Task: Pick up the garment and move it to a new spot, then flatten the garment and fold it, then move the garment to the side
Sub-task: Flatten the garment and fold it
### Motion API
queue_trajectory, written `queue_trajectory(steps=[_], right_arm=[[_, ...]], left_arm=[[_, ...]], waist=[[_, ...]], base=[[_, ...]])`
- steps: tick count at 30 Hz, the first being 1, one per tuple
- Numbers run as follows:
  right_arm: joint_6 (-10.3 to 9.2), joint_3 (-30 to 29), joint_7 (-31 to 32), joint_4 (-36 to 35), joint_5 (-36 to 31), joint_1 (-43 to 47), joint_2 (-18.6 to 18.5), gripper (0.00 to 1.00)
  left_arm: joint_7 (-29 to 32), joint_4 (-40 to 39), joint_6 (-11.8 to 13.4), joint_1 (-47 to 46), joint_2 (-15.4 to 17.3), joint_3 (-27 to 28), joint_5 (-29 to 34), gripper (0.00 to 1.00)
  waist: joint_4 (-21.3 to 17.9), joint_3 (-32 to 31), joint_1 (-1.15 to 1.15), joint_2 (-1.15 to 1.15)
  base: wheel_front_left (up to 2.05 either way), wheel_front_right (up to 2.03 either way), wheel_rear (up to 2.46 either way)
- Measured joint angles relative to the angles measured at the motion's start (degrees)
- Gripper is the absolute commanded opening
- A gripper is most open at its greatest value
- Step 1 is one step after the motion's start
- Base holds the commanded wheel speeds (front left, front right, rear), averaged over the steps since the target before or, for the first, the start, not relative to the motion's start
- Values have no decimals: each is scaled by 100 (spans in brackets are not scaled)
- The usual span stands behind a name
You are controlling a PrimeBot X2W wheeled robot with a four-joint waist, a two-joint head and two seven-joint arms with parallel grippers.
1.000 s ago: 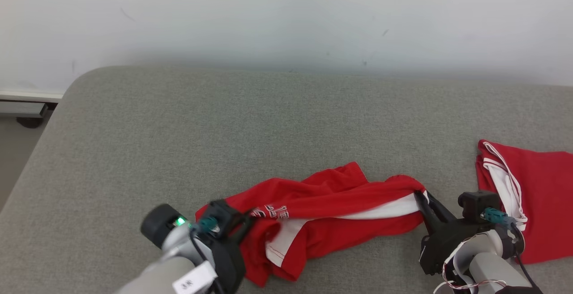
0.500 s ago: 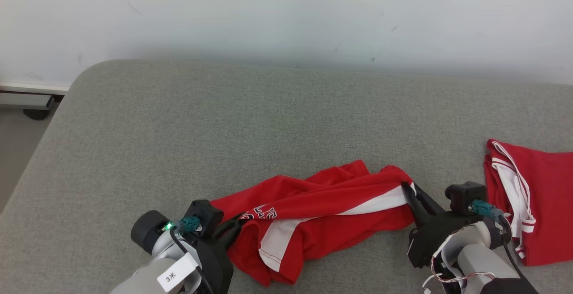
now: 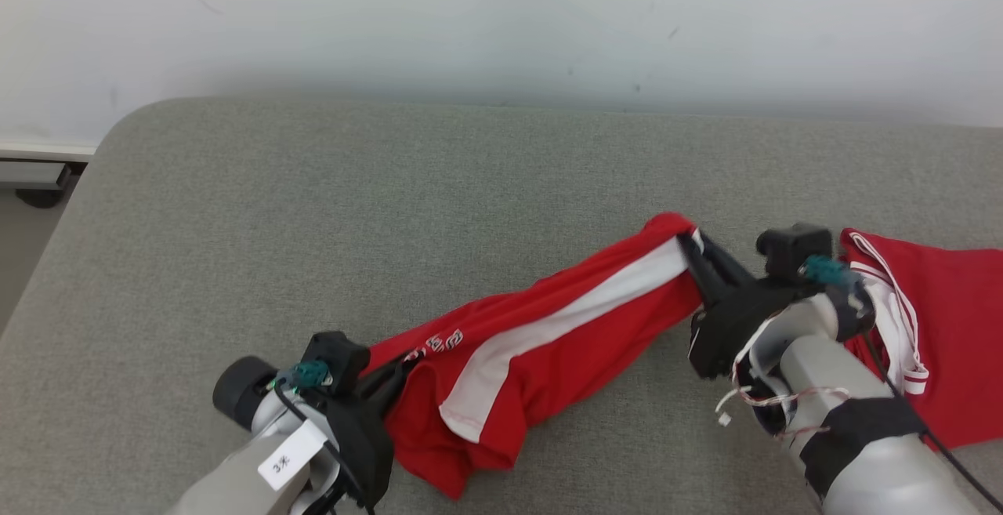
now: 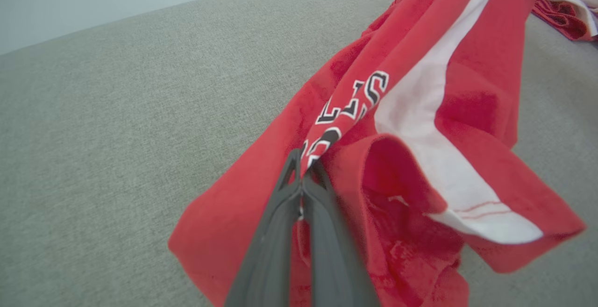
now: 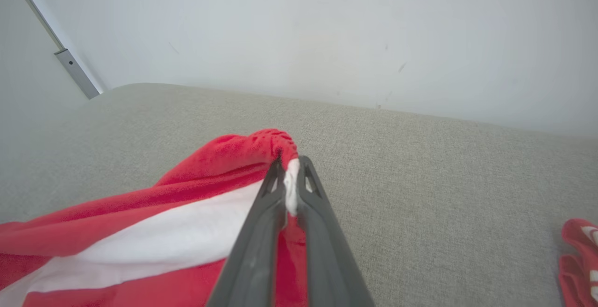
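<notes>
Garment pulled taut now (both ends pinched).
Our right gripper, clenched on its corner, rose toward eleven o'clock; left gripper grips the seven-o'clock end, so we judge the carry underway.

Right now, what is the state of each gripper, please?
Left gripper: closed, holding one end of the red garment.
Right gripper: closed, holding the other end of the red garment.

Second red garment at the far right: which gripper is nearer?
Right. The right gripper, holding the stretched garment, sits just beside the second garment; the left gripper pinches the far end, much farther away.
</notes>
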Motion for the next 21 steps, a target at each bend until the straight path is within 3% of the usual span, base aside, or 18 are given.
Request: queue_trajectory(steps=[8, 9, 11, 21], right_arm=[[-1, -112, -29, 291, 194, -139, 53, 0], [-1, -74, 5, 352, 194, -135, 71, 0], [-1, 24, 40, 439, 193, -133, 123, 0], [-1, 159, 64, 770, 263, -133, 178, 0]], left_arm=[[-52, 188, -51, -279, -134, 76, 0, 0], [-52, 209, -49, -263, -141, 74, -8, 23], [-84, 230, -49, -203, -136, 80, -19, 99], [-127, 221, -15, -34, -179, 444, -368, 100]], waist=[[208, -30, 0, 0], [235, -39, 0, 0], [275, -61, 0, 0], [342, -125, 0, 0]], base=[[0, 0, 0], [0, 0, 0], [0, 0, 0], [0, 0, 0]])
